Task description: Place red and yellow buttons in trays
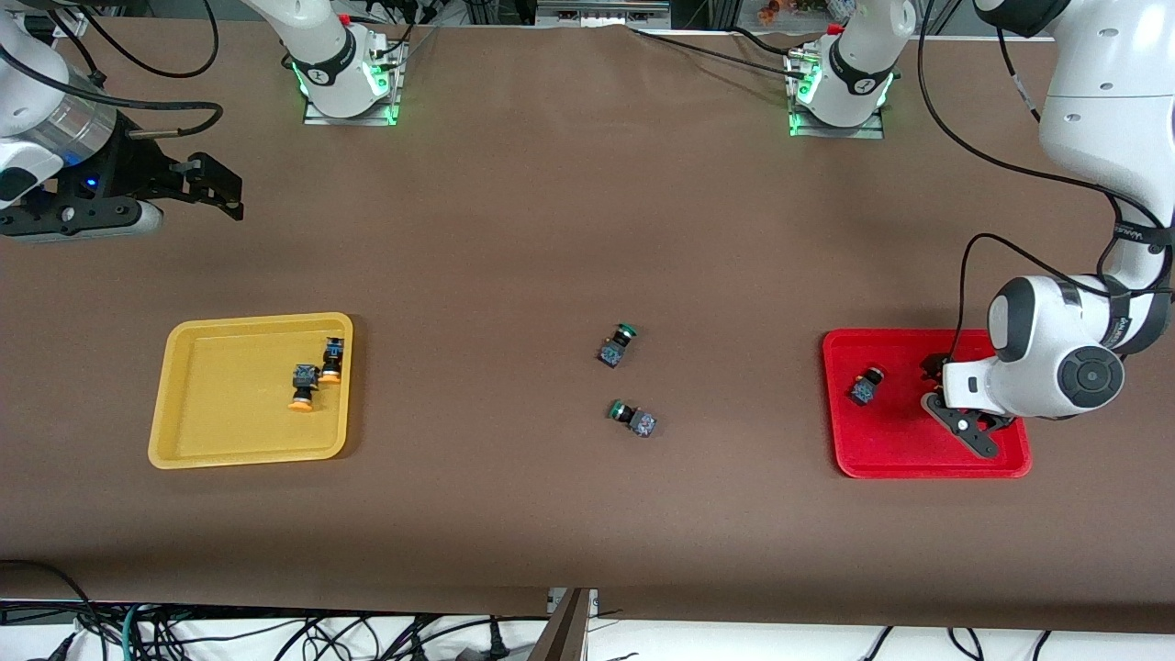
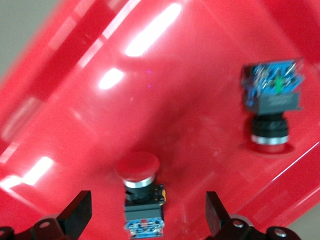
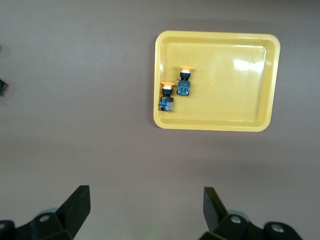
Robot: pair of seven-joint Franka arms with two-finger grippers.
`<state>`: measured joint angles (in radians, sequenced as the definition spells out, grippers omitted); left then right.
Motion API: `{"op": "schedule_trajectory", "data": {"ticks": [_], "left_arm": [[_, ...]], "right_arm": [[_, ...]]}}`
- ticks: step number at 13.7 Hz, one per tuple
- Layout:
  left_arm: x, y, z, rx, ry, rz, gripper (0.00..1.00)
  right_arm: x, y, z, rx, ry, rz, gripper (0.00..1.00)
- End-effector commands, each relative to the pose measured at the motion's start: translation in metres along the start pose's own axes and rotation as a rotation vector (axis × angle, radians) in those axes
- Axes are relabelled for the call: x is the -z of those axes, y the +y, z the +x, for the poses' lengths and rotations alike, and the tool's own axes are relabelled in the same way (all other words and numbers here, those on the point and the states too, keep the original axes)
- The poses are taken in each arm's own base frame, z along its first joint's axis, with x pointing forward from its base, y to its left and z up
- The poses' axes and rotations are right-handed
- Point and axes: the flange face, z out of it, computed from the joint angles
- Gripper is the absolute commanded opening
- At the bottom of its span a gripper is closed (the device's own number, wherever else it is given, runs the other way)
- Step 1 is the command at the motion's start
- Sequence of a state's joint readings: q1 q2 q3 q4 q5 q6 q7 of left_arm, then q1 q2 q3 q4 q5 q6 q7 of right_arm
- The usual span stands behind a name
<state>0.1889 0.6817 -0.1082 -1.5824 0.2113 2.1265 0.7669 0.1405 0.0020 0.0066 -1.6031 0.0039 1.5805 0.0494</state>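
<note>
The red tray (image 1: 895, 450) lies at the left arm's end of the table. One red-capped button (image 1: 867, 386) lies on its side in it. My left gripper (image 1: 943, 399) hangs low over the same tray, open. In the left wrist view a second red button (image 2: 142, 200) lies loose on the tray floor (image 2: 175, 75) between the open fingers (image 2: 80, 212), and the first red button (image 2: 272, 110) lies farther off. The yellow tray (image 1: 229, 431) at the right arm's end holds two orange-yellow buttons (image 1: 305, 386) (image 1: 331, 360). My right gripper (image 1: 220, 188) waits open and empty, high over the table.
Two green-capped buttons (image 1: 617, 346) (image 1: 633, 418) lie on the brown table between the trays. The right wrist view looks down on the yellow tray (image 3: 235, 100) with its two buttons (image 3: 184, 82) (image 3: 166, 97). Cables hang off the table's front edge.
</note>
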Motion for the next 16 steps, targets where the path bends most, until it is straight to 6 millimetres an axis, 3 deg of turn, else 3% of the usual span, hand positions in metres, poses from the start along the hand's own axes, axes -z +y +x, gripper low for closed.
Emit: {"op": "schedule_trajectory", "data": {"ticks": [1, 3, 5, 7, 11, 12, 13, 14, 16], "left_arm": [[0.105, 0.017, 0.020, -0.013, -0.015, -0.001, 1.00], [0.177, 0.026, 0.032, 0.040, -0.021, -0.005, 1.00], [0.221, 0.047, 0.041, 0.097, -0.042, -0.025, 1.00], [0.275, 0.066, 0.034, 0.191, -0.010, -0.014, 1.00], [0.351, 0.097, 0.009, 0.374, 0.081, 0.021, 1.00], [0.361, 0.116, 0.004, 0.415, 0.078, 0.029, 1.00], [0.361, 0.142, -0.011, 0.635, 0.070, 0.020, 1.00], [0.363, 0.153, -0.018, 0.778, 0.104, 0.013, 1.00], [0.376, 0.179, -0.050, 0.867, 0.152, 0.031, 1.00]], "right_arm": [[0.016, 0.004, 0.000, -0.007, 0.030, -0.010, 1.00], [0.016, 0.006, 0.001, 0.000, 0.031, -0.013, 1.00], [0.027, 0.006, 0.001, 0.000, 0.053, -0.014, 1.00], [0.027, 0.006, 0.002, -0.013, 0.056, -0.015, 1.00], [0.023, 0.004, 0.004, -0.004, 0.047, -0.017, 1.00], [0.023, 0.005, 0.004, -0.007, 0.047, -0.014, 1.00], [0.023, 0.004, 0.004, -0.009, 0.045, -0.012, 1.00], [0.023, 0.006, 0.004, -0.012, 0.047, -0.012, 1.00], [0.019, 0.006, 0.006, -0.003, 0.039, -0.014, 1.00]]}}
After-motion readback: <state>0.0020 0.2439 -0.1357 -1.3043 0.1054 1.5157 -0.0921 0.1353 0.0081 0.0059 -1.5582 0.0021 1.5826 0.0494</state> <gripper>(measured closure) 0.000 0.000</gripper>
